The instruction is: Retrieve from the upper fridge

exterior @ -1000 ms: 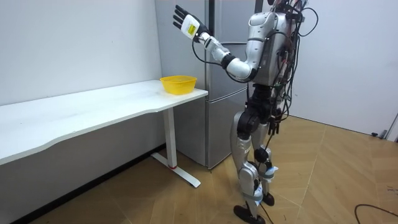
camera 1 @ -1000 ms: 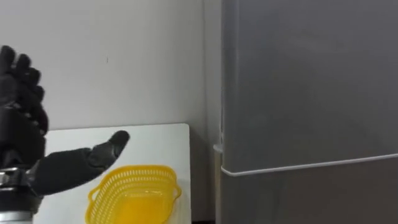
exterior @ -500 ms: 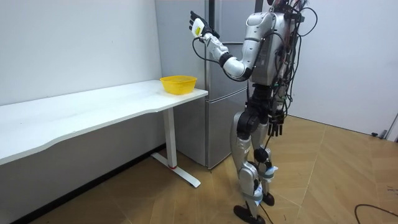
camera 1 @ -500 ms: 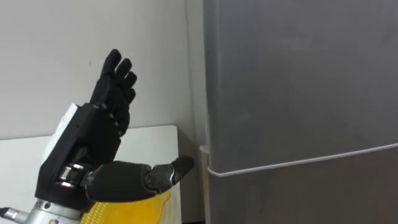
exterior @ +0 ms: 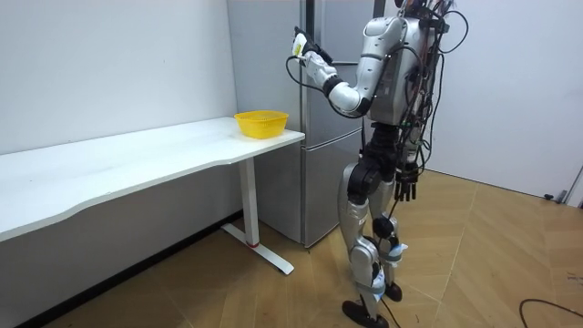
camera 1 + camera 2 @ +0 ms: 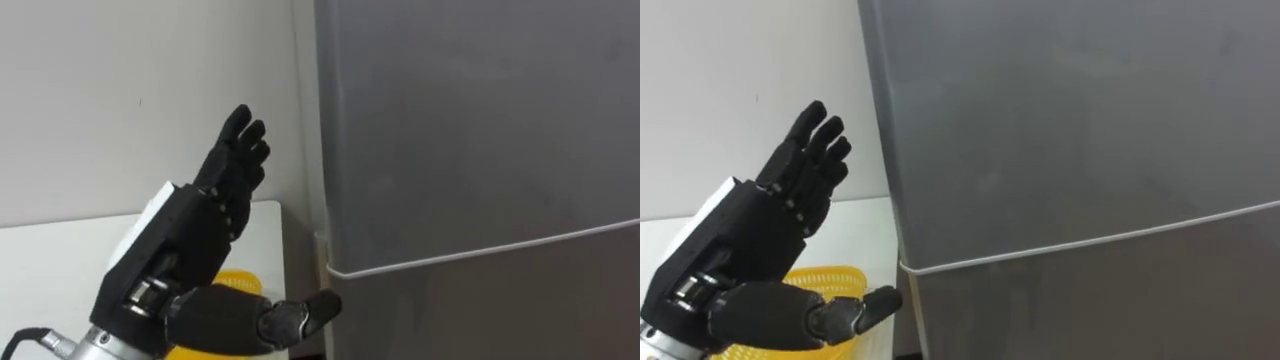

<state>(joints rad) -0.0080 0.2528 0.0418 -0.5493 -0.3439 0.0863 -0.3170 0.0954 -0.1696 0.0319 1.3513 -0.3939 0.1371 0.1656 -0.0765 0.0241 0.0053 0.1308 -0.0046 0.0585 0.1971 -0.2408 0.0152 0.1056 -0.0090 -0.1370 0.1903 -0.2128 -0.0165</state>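
Observation:
A tall grey fridge stands before me, its upper door (image 6: 470,130) shut, with a pale seam (image 6: 480,250) above the lower door. My left hand (image 6: 190,240) is raised with straight, spread fingers, just left of the upper door's left edge, thumb pointing at the seam; it holds nothing. The right eye view has the same left hand (image 6: 750,250) beside the upper door (image 6: 1070,120). In the room view I stand upright facing the fridge (image 5: 332,32), left hand (image 5: 305,47) up at its edge. My right hand (image 5: 407,185) hangs relaxed at my side.
A yellow basket (image 6: 238,281) sits on the corner of a white table (image 6: 50,270) left of the fridge, below my hand. The room view has the basket (image 5: 261,122) at the table's (image 5: 137,159) end, against a white wall; wooden floor lies behind me.
My left hand has swung right, from out over the table to the fridge's left edge. The eye view has also shifted, bringing the fridge further left in the picture.

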